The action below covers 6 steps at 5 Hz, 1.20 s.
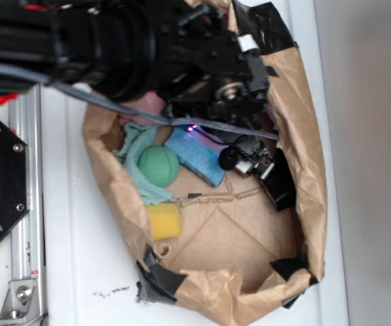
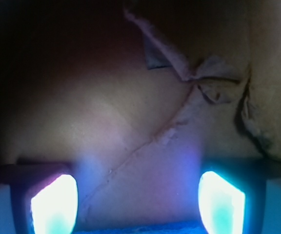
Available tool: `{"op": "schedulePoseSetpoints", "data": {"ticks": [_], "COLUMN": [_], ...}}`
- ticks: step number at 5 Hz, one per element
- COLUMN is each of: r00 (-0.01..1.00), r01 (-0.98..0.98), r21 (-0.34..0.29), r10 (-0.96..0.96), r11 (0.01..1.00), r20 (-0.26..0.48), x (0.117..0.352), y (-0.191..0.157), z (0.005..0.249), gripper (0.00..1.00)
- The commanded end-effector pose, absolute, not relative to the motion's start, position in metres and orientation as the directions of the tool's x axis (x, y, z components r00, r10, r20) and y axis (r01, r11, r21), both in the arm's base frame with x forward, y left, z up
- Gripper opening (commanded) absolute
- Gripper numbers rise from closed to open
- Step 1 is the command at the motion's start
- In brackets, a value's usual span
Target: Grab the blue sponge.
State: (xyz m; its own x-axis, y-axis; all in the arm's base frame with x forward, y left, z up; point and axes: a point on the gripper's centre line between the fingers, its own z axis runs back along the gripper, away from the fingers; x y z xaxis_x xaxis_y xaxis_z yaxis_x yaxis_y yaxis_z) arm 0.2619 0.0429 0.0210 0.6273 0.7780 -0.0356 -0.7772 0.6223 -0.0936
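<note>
The blue sponge [image 1: 195,157] lies slanted on the floor of a brown paper bag [image 1: 307,176], just right of a green ball. My arm reaches in from the upper left and hides most of the gripper [image 1: 194,130], which hangs over the sponge's upper end where a violet glow shows. In the wrist view the gripper [image 2: 138,204] is open, its two glowing fingertips [image 2: 55,204] far apart. A strip of the blue sponge [image 2: 140,228] shows at the bottom edge between them. Beyond it is creased bag paper. The fingers do not press the sponge.
A green ball [image 1: 158,166] rests on a teal cloth [image 1: 136,146]. A yellow sponge [image 1: 164,221] sits at the bag's left wall. A black box lies right of the blue sponge. The bag's walls stand all round.
</note>
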Motion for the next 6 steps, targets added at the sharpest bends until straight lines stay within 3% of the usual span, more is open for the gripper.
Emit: {"op": "schedulePoseSetpoints", "data": {"ticks": [1,3,4,6], "r00": [0.690,0.782,0.794,0.819], "r01": [-0.698,-0.578,-0.565,-0.524], "r21": [-0.169,-0.142,-0.111,-0.115], "r10": [0.717,0.595,0.575,0.536], "r11": [0.696,0.804,0.818,0.844], "r20": [0.101,0.187,0.197,0.207], "x": [0.275,0.274,0.265,0.256], "y": [0.042,0.046,0.044,0.045], "z": [0.074,0.091,0.091,0.095], "gripper": [1.00,1.00,1.00,1.00]}}
